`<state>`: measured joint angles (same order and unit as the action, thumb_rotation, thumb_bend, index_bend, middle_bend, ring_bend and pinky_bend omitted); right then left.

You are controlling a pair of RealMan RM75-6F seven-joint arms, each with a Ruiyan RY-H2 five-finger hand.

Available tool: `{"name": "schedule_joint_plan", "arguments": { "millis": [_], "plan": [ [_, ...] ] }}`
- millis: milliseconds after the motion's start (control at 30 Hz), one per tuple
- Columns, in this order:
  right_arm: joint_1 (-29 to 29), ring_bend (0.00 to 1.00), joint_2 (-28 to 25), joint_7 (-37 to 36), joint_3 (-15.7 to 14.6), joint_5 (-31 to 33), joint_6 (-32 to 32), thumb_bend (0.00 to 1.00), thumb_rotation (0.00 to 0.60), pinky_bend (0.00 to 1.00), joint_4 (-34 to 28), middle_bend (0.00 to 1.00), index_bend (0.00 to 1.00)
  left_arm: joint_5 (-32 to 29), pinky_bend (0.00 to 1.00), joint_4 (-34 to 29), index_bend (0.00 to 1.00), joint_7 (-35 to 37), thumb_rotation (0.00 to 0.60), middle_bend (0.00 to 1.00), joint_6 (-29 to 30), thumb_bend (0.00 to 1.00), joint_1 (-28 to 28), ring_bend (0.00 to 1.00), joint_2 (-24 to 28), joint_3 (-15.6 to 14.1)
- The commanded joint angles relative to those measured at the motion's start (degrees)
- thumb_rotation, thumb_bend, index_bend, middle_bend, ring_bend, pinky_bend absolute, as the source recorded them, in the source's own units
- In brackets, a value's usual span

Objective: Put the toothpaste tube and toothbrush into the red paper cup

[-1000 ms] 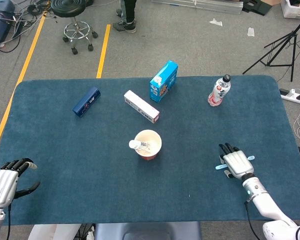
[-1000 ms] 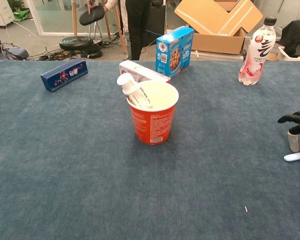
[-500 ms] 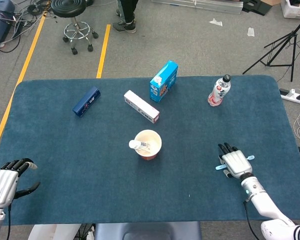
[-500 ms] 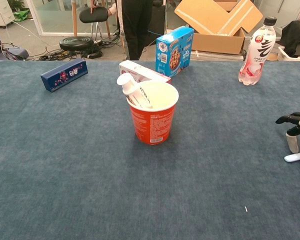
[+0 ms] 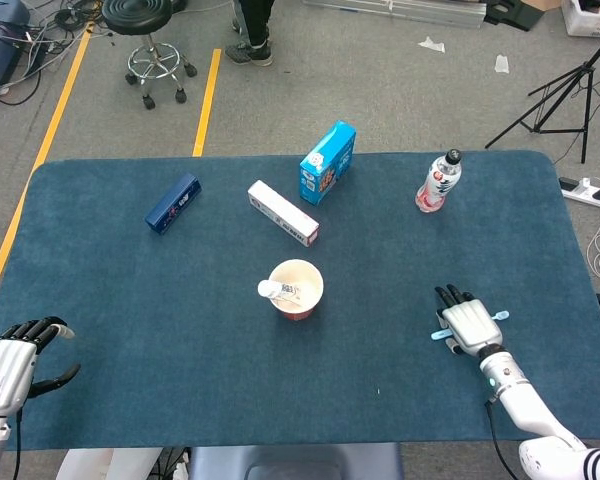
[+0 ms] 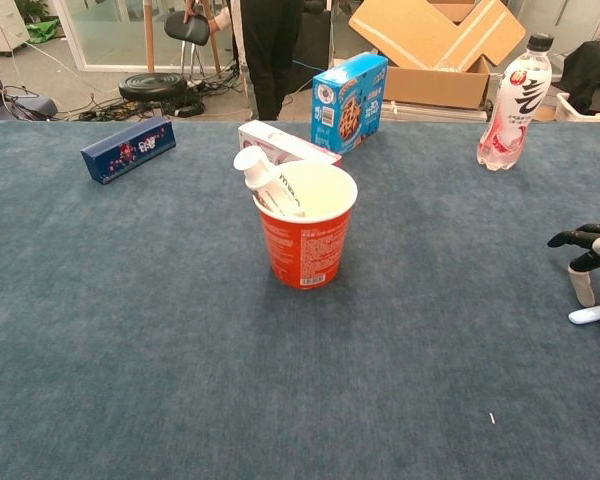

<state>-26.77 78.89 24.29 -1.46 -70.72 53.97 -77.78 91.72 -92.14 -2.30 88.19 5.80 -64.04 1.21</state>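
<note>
Since 1 second ago, the right hand has crept slightly left and away from the robot over the toothbrush, and nothing else on the table has shifted. It lies palm down across the light blue brush, whose ends stick out on either side of it in the head view. In the chest view its dark fingertips hang just above the cloth at the right edge, with the brush handle beside them. Whether the fingers have closed on the brush I cannot tell. The left hand hovers at the near left corner of the table, fingers curled in and holding nothing.

At mid-table stands the cup, with the toothpaste leaning inside it, cap up. Behind the cup lies a white box, then a navy box to the left, a blue carton upright, and a bottle to the right.
</note>
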Motion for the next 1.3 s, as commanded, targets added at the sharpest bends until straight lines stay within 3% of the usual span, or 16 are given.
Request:
{"name": "schedule_joint_plan", "arguments": {
  "millis": [33,833,1300],
  "plan": [
    [0.0,0.0,0.1,0.1,0.0,0.0,-0.1,0.22,0.6,0.23,0.1,0.08,0.52,0.0,0.42,0.0,0.44,0.0,0.6,0.37,0.0,0.15,0.0,0.37,0.0,0.0],
    [0.4,0.0,0.1,-0.5,0.3,-0.4,0.0,0.22,0.6,0.23,-0.1,0.1,0.59,0.0,0.42,0.0,0.44,0.0,0.6,0.37,0.0,0.15,0.0,0.37,0.0,0.0],
    [0.8,0.0,-4.0,-2.3,2.0,-2.3,3.5,0.22,0.6,0.23,-6.9,0.1,0.6,-0.1,0.42,0.0,0.44,-0.1,0.6,0.37,0.0,0.15,0.0,0.37,0.0,0.0]
  ]
}}
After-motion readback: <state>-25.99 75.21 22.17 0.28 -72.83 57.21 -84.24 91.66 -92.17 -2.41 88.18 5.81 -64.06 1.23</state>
